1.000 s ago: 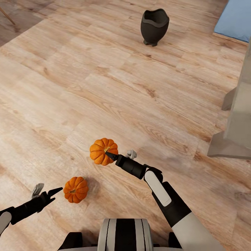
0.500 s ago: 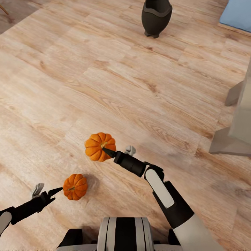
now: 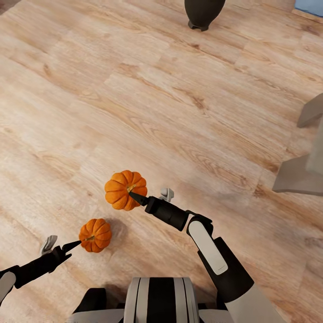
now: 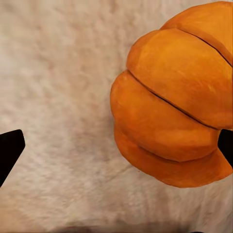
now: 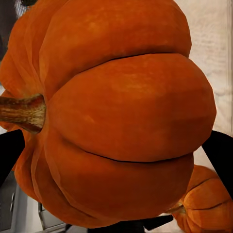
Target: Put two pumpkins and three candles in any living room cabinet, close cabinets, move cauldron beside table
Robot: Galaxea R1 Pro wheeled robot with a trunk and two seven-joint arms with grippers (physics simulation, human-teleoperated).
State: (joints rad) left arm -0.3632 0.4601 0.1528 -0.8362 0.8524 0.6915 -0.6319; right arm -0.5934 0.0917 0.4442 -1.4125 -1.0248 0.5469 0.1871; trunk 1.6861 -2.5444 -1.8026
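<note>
The right gripper (image 3: 133, 197) pinches one pumpkin (image 3: 120, 189) above the plank floor (image 3: 179, 112). The left gripper (image 3: 74, 245), jaws spread, points at the second pumpkin (image 3: 95, 235) lying on the floor, one fingertip at its side. The cauldron (image 3: 204, 12) stands well beyond; a table base (image 3: 298, 175) sits rightward.
</note>
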